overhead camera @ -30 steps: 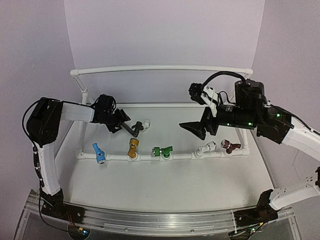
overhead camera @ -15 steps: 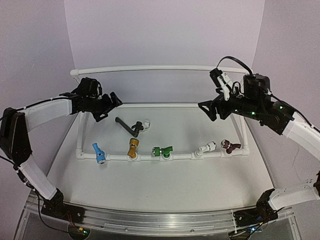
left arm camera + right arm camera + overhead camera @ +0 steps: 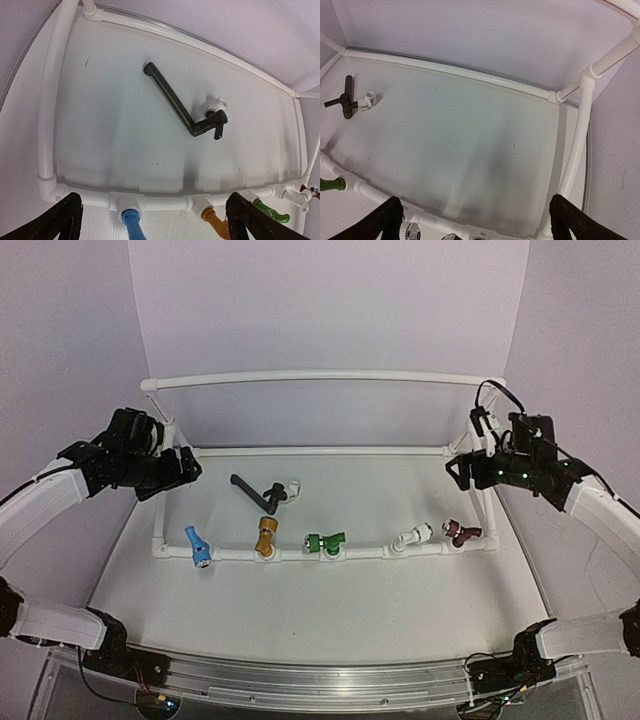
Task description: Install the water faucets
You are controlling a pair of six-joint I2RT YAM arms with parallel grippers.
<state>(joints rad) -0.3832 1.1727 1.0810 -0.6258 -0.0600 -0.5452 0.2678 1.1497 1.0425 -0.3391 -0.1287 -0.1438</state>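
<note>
Left gripper (image 3: pixel 180 469) and right gripper (image 3: pixel 458 470) both spread wide, empty. Black faucet (image 3: pixel 262 494) lies loose on the table (image 3: pixel 400 500) behind the front pipe (image 3: pixel 365 553) (not installed). Risk: gripping its long lever may swing the body and misalign the fitting (image 3: pixel 292 486).

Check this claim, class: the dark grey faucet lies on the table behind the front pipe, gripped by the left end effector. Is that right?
No. The dark grey faucet lies on the table behind the front pipe, but the left end effector is open and clear of it; the left wrist view shows this.
</note>
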